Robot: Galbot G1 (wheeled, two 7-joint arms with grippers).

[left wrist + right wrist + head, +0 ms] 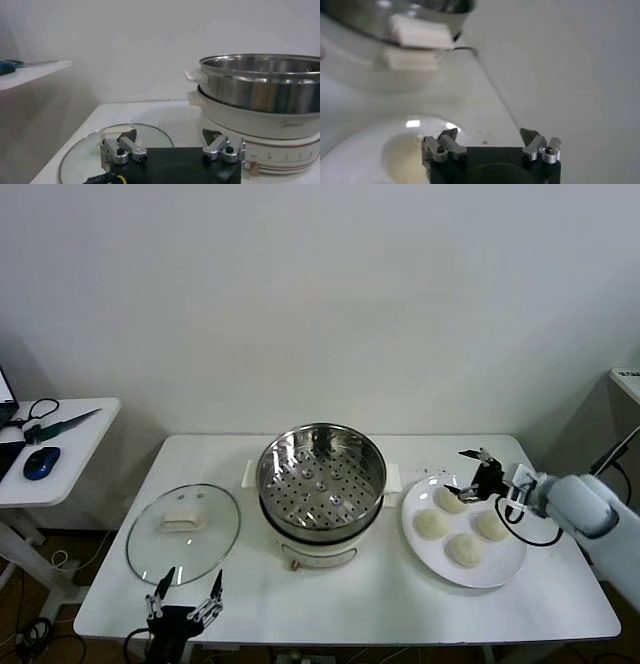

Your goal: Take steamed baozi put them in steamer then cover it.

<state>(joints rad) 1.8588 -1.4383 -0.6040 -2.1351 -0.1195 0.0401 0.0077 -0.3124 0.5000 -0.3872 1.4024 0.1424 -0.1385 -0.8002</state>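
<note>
Our right gripper [468, 474] hovers spread over the buns

Four steamed baozi [450, 500] lie on the plate [505, 569], at the steamer's [321, 478] three o'clock; left gripper [185, 595], fingers apart, waits by the cover [183, 532].

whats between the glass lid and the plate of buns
The steamer, open and empty, stands between the lid and the plate; the head view shows it.

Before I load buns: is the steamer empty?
Empty: the steamer shows only its bare perforated tray; all four baozi sit on the plate.
</note>
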